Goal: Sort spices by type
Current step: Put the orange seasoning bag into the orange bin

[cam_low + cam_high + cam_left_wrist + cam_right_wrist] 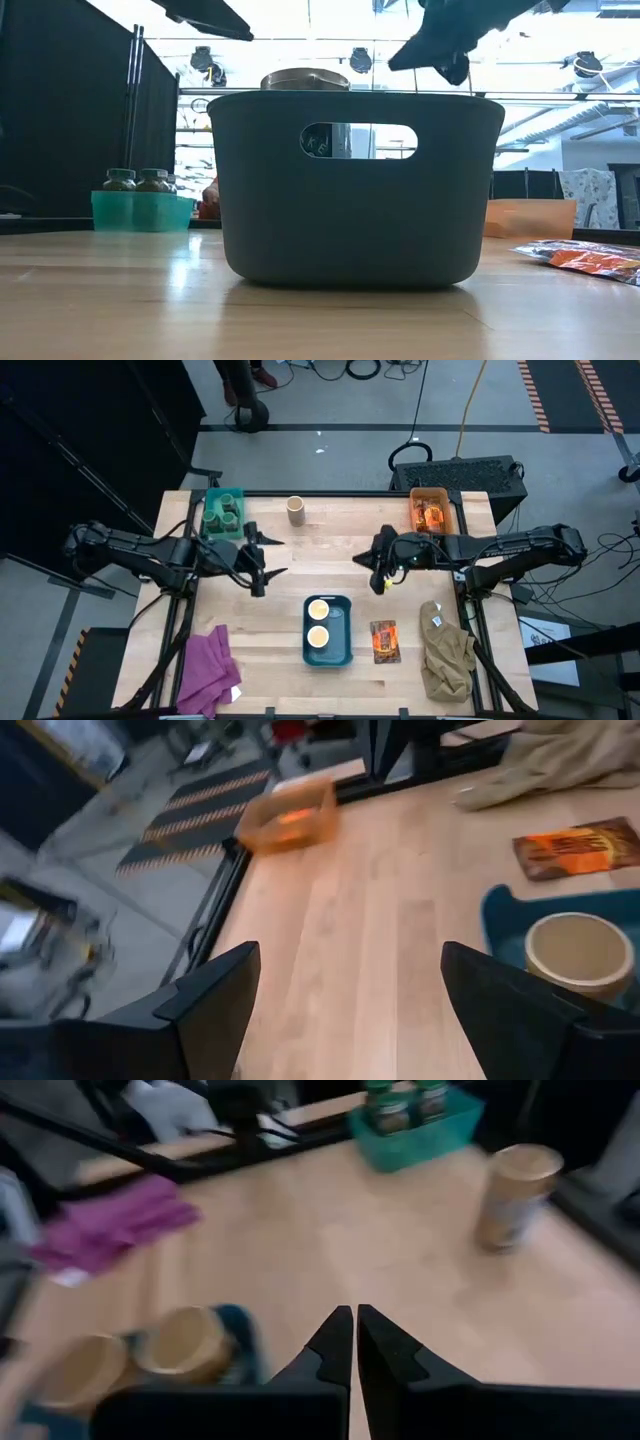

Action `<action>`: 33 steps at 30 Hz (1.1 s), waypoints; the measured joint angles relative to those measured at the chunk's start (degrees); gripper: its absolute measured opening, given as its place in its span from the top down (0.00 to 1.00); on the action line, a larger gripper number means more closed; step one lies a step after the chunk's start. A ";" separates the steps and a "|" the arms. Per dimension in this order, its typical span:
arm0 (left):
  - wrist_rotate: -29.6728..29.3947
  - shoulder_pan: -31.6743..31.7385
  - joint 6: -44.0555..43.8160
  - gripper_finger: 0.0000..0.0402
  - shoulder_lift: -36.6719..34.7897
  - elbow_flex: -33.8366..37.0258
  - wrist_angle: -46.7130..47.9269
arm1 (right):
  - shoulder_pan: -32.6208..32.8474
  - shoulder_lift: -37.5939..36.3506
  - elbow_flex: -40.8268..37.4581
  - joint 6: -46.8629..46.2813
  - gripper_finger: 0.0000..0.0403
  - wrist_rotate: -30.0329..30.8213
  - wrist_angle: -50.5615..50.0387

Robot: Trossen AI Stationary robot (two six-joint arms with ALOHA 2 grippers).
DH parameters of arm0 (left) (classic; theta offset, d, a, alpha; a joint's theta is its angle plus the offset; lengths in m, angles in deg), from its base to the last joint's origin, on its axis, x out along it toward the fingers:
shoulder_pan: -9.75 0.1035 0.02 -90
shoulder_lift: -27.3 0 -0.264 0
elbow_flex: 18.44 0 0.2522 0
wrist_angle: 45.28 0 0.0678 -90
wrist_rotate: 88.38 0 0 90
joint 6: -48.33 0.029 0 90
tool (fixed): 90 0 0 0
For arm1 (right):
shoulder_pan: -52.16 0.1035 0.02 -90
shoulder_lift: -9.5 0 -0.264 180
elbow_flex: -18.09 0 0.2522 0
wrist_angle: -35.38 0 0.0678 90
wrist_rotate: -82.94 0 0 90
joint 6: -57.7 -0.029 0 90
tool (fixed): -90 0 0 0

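Green jars point(224, 510) stand in a green bin point(207, 528) at the far left. Two cream-topped jars point(318, 622) sit in a blue bin point(340, 650) at the near middle. Another cream-topped jar point(295, 509) stands alone on the table near the far edge. Orange-and-black packets point(431, 516) lie in an orange bin point(447, 493) at the far right, and one packet point(385, 641) lies flat on the table beside the blue bin. My left gripper point(264, 563) hovers open above the table, right of the green bin. My right gripper point(379, 582) hovers shut, near the orange bin.
A purple cloth point(207, 670) lies at the near left corner and a khaki cloth point(446, 650) at the near right. Bare wood point(320, 555) spans the table's middle between the two grippers.
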 joint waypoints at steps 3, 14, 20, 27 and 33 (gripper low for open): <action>1.40 0.21 4.48 0.21 0.02 0.02 -0.79 | 2.94 0.41 0.00 -7.15 1.00 -0.66 0.23; 4.99 0.89 10.63 0.21 -0.02 3.82 -6.72 | 13.78 5.02 0.02 -50.03 1.00 -4.03 -17.39; -12.82 0.89 10.08 0.21 -0.04 3.80 -6.69 | 19.00 8.15 0.02 -73.19 1.00 -10.24 -36.95; -21.56 0.89 8.14 0.21 -0.04 3.80 -3.22 | 22.10 14.14 0.02 -78.73 0.97 -15.20 -31.63; -24.79 0.89 7.50 0.21 -0.04 3.80 -1.17 | 22.40 19.60 0.02 -77.58 0.86 -15.88 -28.70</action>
